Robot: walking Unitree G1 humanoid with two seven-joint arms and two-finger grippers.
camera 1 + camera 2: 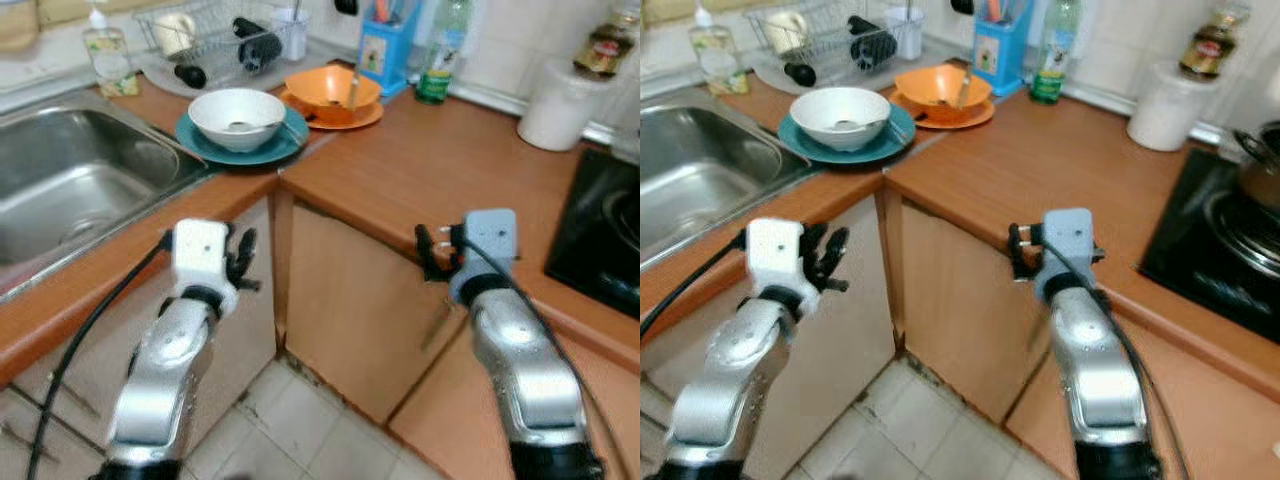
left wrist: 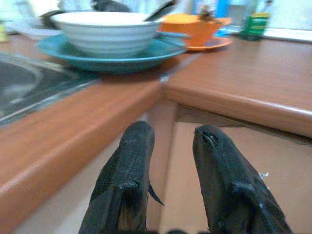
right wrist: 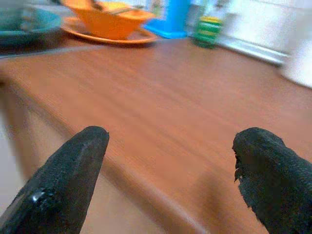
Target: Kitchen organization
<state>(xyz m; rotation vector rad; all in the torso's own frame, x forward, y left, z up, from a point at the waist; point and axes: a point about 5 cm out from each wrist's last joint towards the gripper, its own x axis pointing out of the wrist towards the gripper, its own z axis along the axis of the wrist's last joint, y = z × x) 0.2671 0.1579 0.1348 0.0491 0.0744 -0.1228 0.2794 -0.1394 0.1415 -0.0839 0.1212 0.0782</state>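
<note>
Step in hand: approach, by judgement; nothing grasped yet, both arms raised in front of the tabletop point(image 1: 430, 165) edge at the corner of the cabinets.
Left end effector point(image 1: 240, 262): held just below the tabletop lip near the sink point(image 1: 70, 185); fingers point(image 2: 129, 180) a little apart, released, empty.
Right end effector point(image 1: 432, 255): level with the front edge of the tabletop, at the cabinet door point(image 1: 350, 310); fingers point(image 3: 68, 180) spread wide, released, empty.
Arm pose: both silver forearms rising from below, wrists bent forward so the fingers aim across the tabletop toward the dishes.
Task things: white bowl point(image 1: 237, 117) sitting on a teal plate point(image 1: 215, 148) just beside the sink rim; orange bowl point(image 1: 331, 90) on an orange plate point(image 1: 345, 118) right behind it, a utensil standing in it.
Farther back: dish rack point(image 1: 215, 35) with items in it, soap bottle point(image 1: 108, 60), blue holder point(image 1: 383, 50), green bottle point(image 1: 440, 55), white roll point(image 1: 558, 105) near the stove point(image 1: 600, 240).
Next move, judged: reach forward and up over the edge, most likely toward the white bowl and teal plate, nearest the left end effector; calls for lifting clear of the lip first, then a grip on a rim without tipping the stack.
Risk: bowl sliding on its plate if taken together.
</note>
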